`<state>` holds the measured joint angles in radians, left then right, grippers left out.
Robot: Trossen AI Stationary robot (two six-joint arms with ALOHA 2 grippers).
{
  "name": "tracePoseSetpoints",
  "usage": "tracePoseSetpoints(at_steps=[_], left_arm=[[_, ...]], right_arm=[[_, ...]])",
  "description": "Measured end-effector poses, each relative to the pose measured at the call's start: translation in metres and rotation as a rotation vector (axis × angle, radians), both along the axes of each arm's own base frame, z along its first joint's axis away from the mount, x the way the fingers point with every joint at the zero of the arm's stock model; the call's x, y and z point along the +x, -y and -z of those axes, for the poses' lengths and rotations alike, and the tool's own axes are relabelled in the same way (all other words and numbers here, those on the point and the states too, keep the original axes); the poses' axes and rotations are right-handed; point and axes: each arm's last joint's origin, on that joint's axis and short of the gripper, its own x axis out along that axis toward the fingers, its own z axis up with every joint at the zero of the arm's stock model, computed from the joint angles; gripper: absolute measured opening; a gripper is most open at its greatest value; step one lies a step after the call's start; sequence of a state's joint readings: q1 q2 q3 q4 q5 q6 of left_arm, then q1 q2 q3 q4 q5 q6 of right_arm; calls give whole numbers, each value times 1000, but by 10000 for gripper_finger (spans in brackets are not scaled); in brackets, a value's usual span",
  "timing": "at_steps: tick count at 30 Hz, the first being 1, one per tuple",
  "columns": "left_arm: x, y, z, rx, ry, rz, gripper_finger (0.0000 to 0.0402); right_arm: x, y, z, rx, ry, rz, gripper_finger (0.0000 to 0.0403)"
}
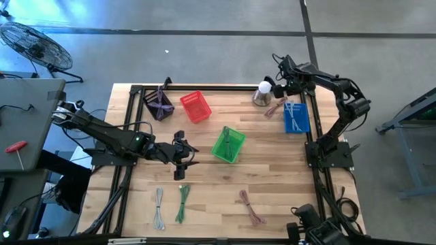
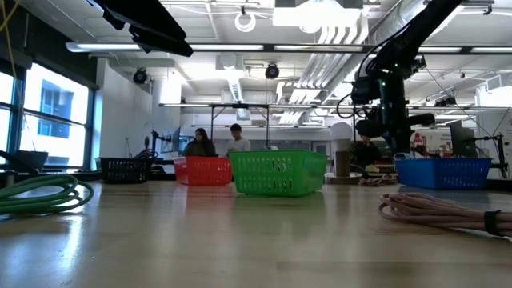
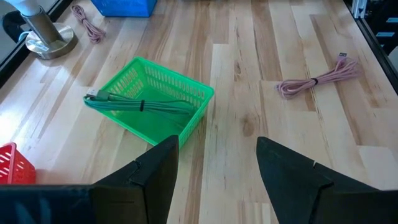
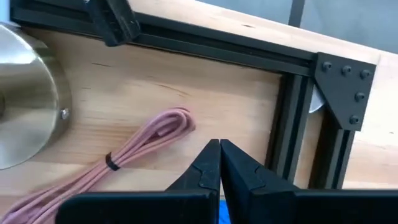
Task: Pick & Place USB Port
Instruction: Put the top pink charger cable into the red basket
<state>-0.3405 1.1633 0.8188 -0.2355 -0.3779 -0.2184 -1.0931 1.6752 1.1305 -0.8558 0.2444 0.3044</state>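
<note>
Several coiled USB cables lie on the wooden table: a grey one (image 1: 159,207), a green one (image 1: 182,203) and a pink one (image 1: 252,206) near the near edge, and another pink one (image 1: 276,105) by the far right corner. One more green cable (image 3: 140,104) lies in the green basket (image 3: 180,93), its plug end over the rim. My left gripper (image 1: 185,155) is open and hovers left of that basket (image 1: 228,144); its fingers frame bare table (image 3: 217,146). My right gripper (image 4: 219,152) is shut, above the far pink cable (image 4: 143,152).
A black basket (image 1: 159,103) holding a purple cable, a red basket (image 1: 195,107) and a blue basket (image 1: 296,117) holding a cable stand toward the far side. A lamp on a round metal base (image 1: 262,93) stands by the right gripper. A black frame (image 4: 292,124) borders the table.
</note>
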Motion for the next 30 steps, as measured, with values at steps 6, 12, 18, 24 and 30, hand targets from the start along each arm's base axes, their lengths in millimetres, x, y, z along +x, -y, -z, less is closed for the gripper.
tracePoseSetpoints(at_steps=[6, 12, 18, 24, 30], left_arm=[[0, 0, 0, -1, 0, 1, 211], [0, 0, 0, -3, -1, 5, 211], [0, 0, 0, -5, -3, 7, 211], [0, 0, 0, -5, -3, 7, 211], [0, 0, 0, -30, -3, -1, 211]], right_arm=[[1, 0, 0, 1, 7, 2, 0], [0, -1, 0, 15, 9, -10, 0], [3, -4, 1, 46, 23, -24, 0], [7, -11, 5, 108, 15, -13, 0], [11, -16, 12, 164, -39, -12, 0]])
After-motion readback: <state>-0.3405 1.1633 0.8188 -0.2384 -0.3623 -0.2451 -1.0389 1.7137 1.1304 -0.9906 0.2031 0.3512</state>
